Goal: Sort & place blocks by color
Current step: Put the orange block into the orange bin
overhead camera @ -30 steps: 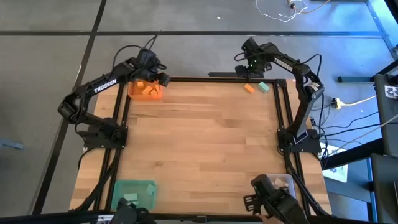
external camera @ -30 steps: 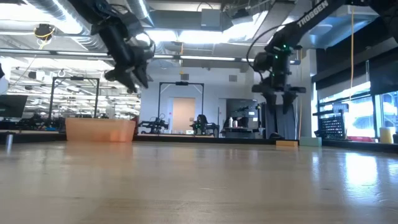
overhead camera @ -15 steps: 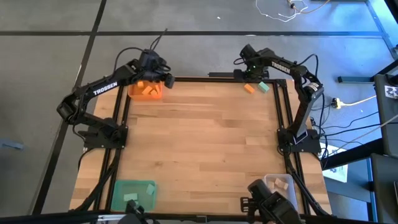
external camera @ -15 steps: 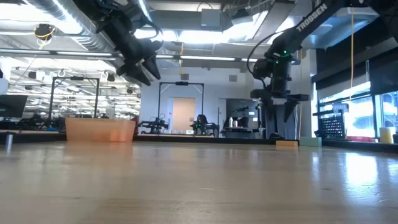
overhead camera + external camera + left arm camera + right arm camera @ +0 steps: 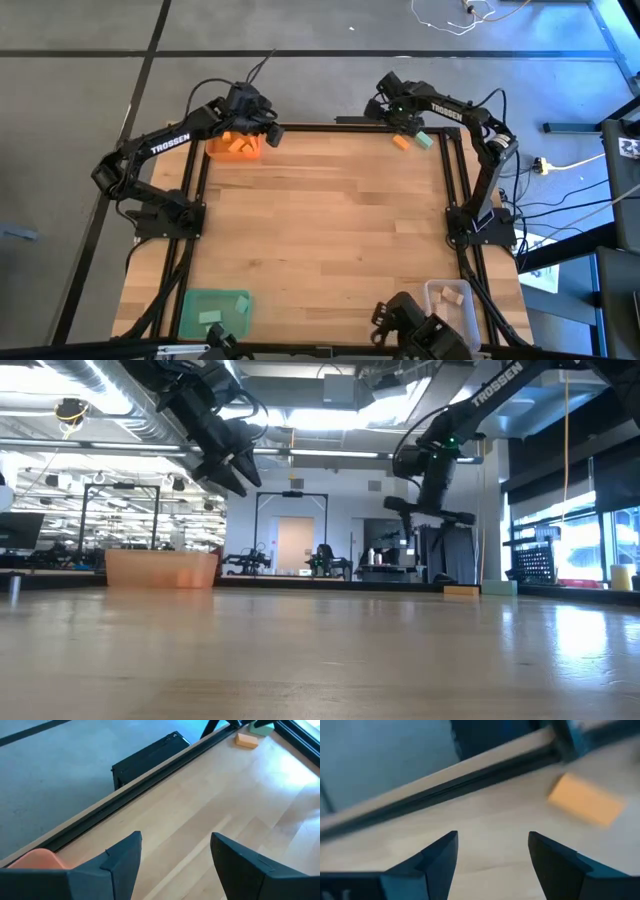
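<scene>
Both arms are hanging over the far edge of the table (image 5: pixel 330 230), which runs along the top of the overhead frame. The left gripper (image 5: pixel 268 127) is hovering in the upper left of that frame, just beside the orange tray (image 5: pixel 234 146); its jaws are standing apart with nothing between them, as the left wrist view confirms, where only bare wood is showing between the fingers (image 5: pixel 122 857). The orange tray is holding several orange blocks (image 5: pixel 240 145). The right gripper (image 5: pixel 383 108) is hovering in the upper middle-right of the overhead frame, near the table's black rail, its jaws likewise standing apart and holding nothing. One loose orange block (image 5: pixel 401 142) and one loose teal-green block (image 5: pixel 424 140) are lying side by side on the table just beside that gripper, toward the upper right corner. In the lower left of the overhead frame a green tray (image 5: pixel 214 308) is holding pale-green blocks (image 5: pixel 210 317); in the lower right a clear tray (image 5: pixel 452 298) is holding pale wooden blocks (image 5: pixel 452 295). In the level view both grippers are hanging well clear of the tabletop.
</scene>
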Motion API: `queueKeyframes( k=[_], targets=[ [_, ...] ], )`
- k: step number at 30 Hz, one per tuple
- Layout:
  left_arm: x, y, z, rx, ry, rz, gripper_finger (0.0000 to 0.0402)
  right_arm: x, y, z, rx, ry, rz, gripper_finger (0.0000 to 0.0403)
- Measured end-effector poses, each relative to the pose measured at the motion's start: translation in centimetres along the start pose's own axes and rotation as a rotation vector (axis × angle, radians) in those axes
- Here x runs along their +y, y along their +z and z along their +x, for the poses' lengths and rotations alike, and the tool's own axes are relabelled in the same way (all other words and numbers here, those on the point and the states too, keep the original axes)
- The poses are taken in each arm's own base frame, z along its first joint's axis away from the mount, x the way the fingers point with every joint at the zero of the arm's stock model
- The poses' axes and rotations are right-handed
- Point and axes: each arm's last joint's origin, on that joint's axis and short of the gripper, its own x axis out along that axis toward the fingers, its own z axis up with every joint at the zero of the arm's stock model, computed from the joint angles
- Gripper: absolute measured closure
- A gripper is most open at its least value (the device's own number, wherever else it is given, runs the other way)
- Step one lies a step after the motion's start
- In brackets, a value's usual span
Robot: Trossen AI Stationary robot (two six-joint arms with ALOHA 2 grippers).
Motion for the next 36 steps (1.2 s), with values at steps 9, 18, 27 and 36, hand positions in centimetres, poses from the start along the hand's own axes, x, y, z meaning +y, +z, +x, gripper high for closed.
queueKeyframes(
  k=[9,18,27,36],
  targets=[
    [0.0,0.0,0.0,0.0,0.0,0.037,0.0174,1.1,-2.5,0.0,-0.097,-0.051,0.243,0.0162],
    [0.0,0.0,0.0,0.004,0.001,0.052,0.0174,0.3,-2.8,-0.1,-0.212,-0.143,0.475,0.0162],
    [0.0,0.0,0.0,0.005,0.001,0.052,0.0174,-1.1,-2.5,2.2,-0.207,-0.31,0.625,0.0162],
    [0.0,0.0,0.0,0.004,0.003,0.053,0.0174,-2.0,-0.6,4.0,-0.251,-0.347,0.686,0.0162]
  ],
)
